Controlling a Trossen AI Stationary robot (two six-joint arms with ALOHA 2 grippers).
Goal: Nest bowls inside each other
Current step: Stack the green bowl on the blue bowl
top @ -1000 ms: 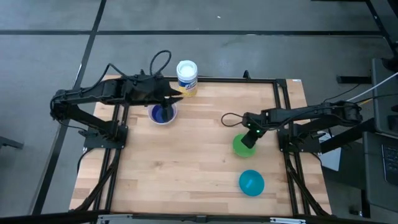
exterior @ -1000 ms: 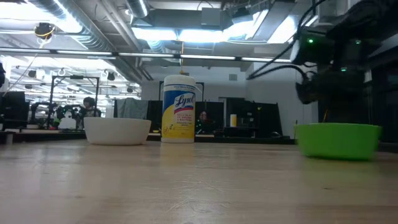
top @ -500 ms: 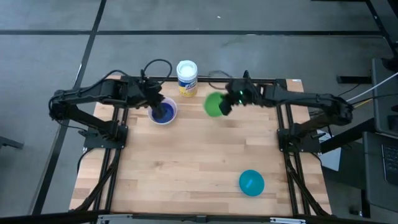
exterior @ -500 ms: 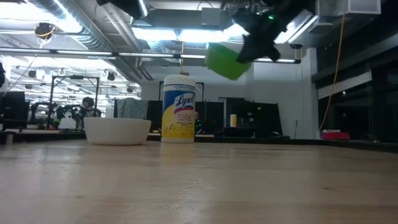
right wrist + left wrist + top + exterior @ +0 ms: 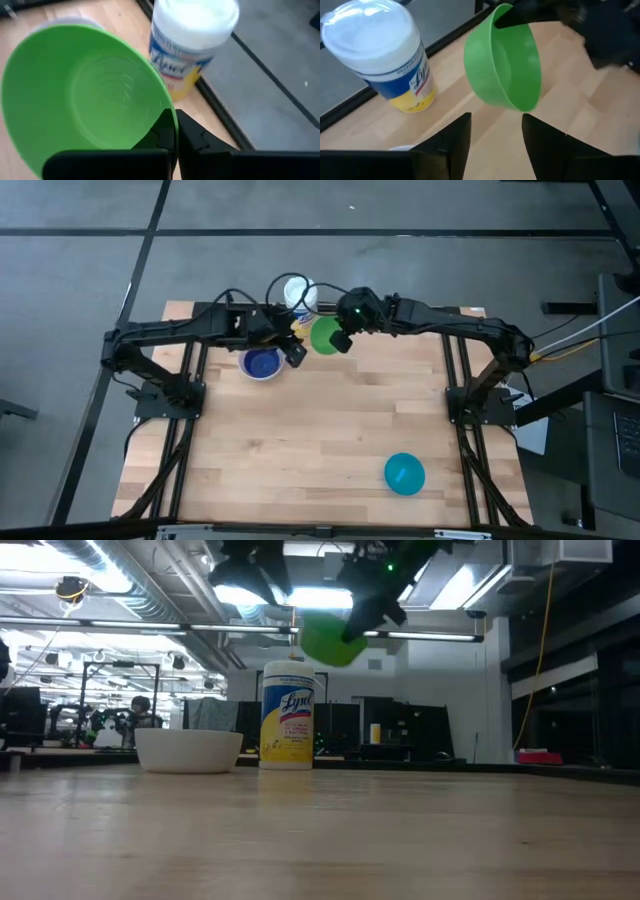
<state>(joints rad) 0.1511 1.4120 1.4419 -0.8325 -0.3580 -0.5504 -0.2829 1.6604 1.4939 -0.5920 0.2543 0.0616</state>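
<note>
The wooden table (image 5: 320, 430) is carrying everything, with both dark arms reaching in from its left and right sides. The right gripper (image 5: 341, 340) is pinching the rim of the green bowl (image 5: 324, 337), its fingers (image 5: 167, 131) pressed together on the plastic wall, and the bowl is hanging tilted in the air above the far middle of the table, just near of the tall white wipes container (image 5: 297, 292). The left gripper (image 5: 294, 352) is hovering just left of the green bowl with its fingers (image 5: 455, 140) spread and nothing between them. Below and left of it the white bowl (image 5: 262, 364) is sitting on the far left part of the table, with the dark blue bowl (image 5: 262, 362) nested inside it; whether another bowl is lying under the blue one is hard to tell from above. The teal bowl (image 5: 405, 474) is standing alone at the near right, well apart from the others.
</note>
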